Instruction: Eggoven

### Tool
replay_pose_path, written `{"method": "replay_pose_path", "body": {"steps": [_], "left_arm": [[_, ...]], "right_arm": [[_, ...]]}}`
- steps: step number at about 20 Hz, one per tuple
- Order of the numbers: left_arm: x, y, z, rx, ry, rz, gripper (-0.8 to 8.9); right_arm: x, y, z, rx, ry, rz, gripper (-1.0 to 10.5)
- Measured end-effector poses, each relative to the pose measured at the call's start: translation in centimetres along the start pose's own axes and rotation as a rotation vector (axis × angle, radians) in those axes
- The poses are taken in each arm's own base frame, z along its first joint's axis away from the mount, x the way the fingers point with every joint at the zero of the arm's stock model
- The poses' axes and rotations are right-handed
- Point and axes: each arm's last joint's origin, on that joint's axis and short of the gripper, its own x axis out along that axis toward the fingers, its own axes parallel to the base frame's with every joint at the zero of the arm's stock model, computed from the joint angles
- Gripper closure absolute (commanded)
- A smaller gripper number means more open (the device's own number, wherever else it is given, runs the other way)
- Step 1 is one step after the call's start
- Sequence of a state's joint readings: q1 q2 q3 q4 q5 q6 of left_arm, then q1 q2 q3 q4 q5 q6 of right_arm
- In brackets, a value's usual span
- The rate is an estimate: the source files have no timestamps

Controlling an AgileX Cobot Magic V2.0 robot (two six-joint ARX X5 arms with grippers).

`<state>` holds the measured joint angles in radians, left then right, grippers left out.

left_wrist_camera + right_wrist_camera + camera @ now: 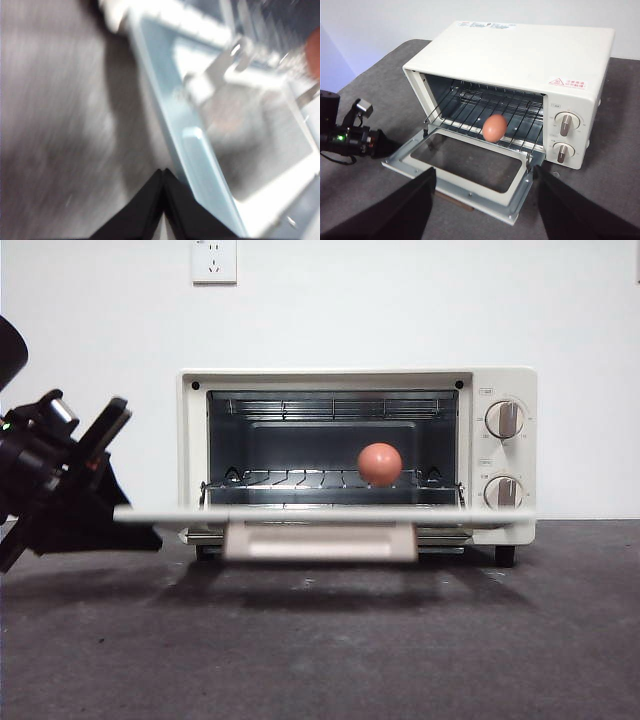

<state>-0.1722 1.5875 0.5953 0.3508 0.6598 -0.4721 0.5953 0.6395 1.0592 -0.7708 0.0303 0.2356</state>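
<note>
The cream toaster oven (500, 385) stands at the back of the table with its door (320, 514) folded down flat. The reddish-brown egg (379, 463) rests on the wire rack inside, toward the right near the front edge. It also shows in the right wrist view (494, 127) and as a red blur in the left wrist view (314, 52). My left gripper (148, 538) is shut and empty, low beside the left edge of the open door (200, 150). My right gripper (484, 176) is open and empty, held high in front of the oven (520, 55).
The oven has two grey knobs (504, 420) on its right panel. A dark grey table (320, 650) stretches in front. A white wall with a socket (214, 260) is behind. The left arm (345, 137) lies low at the table's left.
</note>
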Motion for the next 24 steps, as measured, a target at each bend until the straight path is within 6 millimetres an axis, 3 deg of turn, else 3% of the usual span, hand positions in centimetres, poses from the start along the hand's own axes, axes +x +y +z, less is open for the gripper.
{"method": "replay_pose_path", "body": {"steps": [11, 18, 24], "left_arm": [[-1.0, -2.7, 4.6, 0.048, -0.309, -0.229, 8.07], [-1.1, -3.0, 4.5, 0.006, -0.284, -0.222, 8.06], [-2.8, -5.4, 4.2, 0.042, -0.249, -0.214, 8.06]], "right_arm": [[0.0, -0.1, -0.4, -0.001, 0.039, -0.009, 6.4], [0.0, -0.1, -0.5, -0.001, 0.050, -0.012, 6.4], [0.0, -0.1, -0.5, -0.001, 0.050, -0.012, 6.4]]}}
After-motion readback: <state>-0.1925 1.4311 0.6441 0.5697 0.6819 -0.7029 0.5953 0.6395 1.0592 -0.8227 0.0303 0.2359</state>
